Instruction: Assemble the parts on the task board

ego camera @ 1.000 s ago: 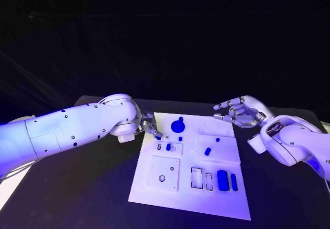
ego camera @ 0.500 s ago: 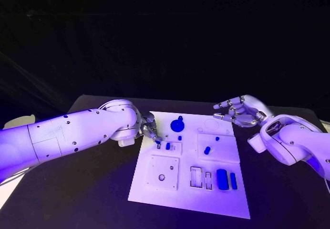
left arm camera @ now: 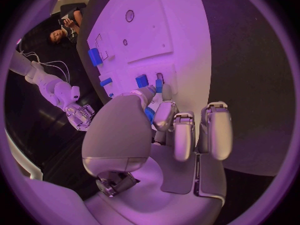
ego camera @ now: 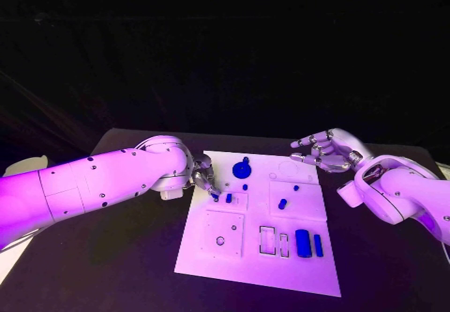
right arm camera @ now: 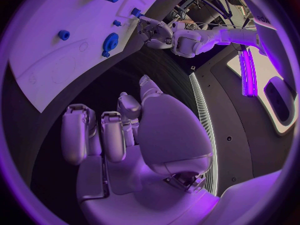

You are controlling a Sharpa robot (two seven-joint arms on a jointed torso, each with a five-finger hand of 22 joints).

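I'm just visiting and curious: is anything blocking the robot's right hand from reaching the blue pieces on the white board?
Nothing visible does. The right hand hovers off the task board's far right corner, holding nothing, and the board between it and the nearest blue parts, the gear-like disc and a small peg, is bare.

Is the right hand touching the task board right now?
No: the right hand hovers off the task board, beyond its far right corner.

Right hand (right arm camera: 125, 135), fingers curled and empty, above the black table (right arm camera: 94, 80); beyond it the white task board (right arm camera: 75, 40) bearing blue parts, including a gear (right arm camera: 110, 41), with the left hand (right arm camera: 153, 32) at its edge.
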